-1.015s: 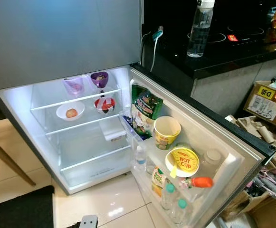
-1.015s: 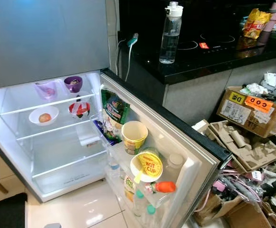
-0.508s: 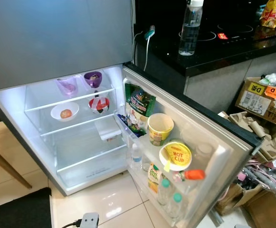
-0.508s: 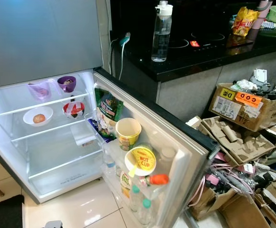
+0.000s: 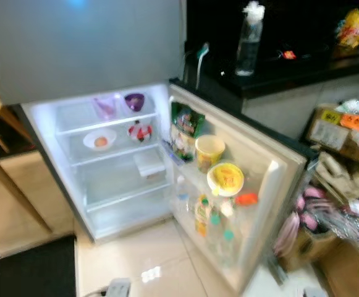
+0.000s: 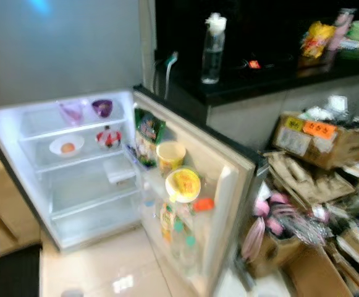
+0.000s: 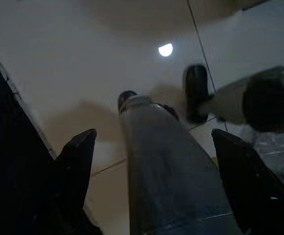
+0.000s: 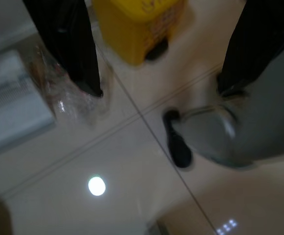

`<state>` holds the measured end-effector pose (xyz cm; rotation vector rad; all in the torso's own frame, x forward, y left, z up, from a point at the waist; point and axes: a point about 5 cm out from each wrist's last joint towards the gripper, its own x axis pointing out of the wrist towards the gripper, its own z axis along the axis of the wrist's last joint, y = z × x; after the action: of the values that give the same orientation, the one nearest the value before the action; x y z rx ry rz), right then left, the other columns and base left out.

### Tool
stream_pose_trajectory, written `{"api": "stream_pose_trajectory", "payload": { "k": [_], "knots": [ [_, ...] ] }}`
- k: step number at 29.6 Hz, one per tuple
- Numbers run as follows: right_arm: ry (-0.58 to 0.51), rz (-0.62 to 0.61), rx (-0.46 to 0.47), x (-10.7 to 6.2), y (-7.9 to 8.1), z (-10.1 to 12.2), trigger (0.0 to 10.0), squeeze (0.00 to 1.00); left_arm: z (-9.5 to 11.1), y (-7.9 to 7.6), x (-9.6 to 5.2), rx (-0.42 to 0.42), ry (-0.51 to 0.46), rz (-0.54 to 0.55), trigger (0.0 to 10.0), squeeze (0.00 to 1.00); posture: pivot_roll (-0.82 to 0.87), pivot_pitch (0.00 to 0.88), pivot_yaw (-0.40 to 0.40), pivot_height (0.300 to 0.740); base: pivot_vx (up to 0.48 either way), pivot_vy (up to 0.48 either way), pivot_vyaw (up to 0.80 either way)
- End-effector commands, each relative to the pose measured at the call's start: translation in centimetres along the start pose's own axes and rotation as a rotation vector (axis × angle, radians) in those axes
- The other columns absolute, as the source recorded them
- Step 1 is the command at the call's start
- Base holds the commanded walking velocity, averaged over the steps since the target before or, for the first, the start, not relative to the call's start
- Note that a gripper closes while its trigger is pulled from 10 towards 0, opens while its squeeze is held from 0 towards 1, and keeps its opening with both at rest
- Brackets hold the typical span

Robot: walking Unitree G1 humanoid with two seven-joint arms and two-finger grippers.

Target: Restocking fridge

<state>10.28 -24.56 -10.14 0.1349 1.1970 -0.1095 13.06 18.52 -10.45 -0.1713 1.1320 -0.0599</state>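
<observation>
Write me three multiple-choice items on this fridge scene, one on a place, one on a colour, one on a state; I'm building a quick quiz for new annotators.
1. Where does the clear water bottle stand?
A. on the black counter
B. on the fridge's lowest shelf
C. on the floor

2. What colour is the lid of the cup lying in the fridge door?
A. blue
B. yellow
C. black

3. How is the fridge door?
A. shut
B. open
C. taken off

Answers:
1 A, the bottle rises from the dark counter right of the fridge.
2 B, its round lid shows yellow.
3 B, the door hangs wide with its racks in view.
</observation>
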Motion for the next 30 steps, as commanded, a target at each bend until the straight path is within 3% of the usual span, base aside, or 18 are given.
{"api": "stream_pose_trajectory", "payload": {
  "k": [1, 8, 13, 22, 28, 30],
  "knots": [
    [-0.03, 0.009, -0.002, 0.1, 0.2, 0.9, 10.0, 0.0, 0.0, 0.4, -0.1, 0.01, 0.0, 0.009, 10.0, 0.0, -0.1, 0.0, -0.014, 0.74, 0.0, 0.0, 0.0],
    [-0.025, 0.006, 0.0, 0.0, -0.2, 0.6, 10.0, 0.0, -0.2, 0.8, -0.3, 0.044, 0.017, 0.013, 10.0, 0.0, -0.11, 0.0, -0.014, 0.74, 0.0, 0.0, 0.0],
    [-0.028, 0.006, 0.005, -0.1, -0.3, 0.6, 10.0, 0.0, -0.4, 0.9, -0.3, 0.057, 0.026, 0.017, 10.0, 0.0, -0.11, 0.0, -0.015, 0.74, 0.0, -0.469, 0.0],
    [-0.075, -0.076, 0.032, -0.3, -1.4, 1.2, 10.0, 0.0, -0.5, 0.8, -0.3, 0.026, 0.024, 0.017, 10.0, 0.0, -0.11, 0.0, -0.016, 0.74, 0.0, -0.138, 0.0],
    [-0.218, -0.162, 0.138, -0.8, -3.1, 4.6, 10.0, 0.0, -0.5, 0.8, -0.3, 0.02, 0.025, 0.016, 10.0, 0.0, -0.11, 0.0, -0.013, 0.74, 0.0, 0.0, 0.0],
    [-0.346, -0.201, 0.202, -1.7, -4.5, 8.0, 10.0, 0.0, -0.5, 0.8, -0.3, 0.017, 0.025, 0.017, 10.0, 0.0, -0.1, 0.0, -0.015, 0.74, 0.0, 0.0, 0.0]
  ]
}}
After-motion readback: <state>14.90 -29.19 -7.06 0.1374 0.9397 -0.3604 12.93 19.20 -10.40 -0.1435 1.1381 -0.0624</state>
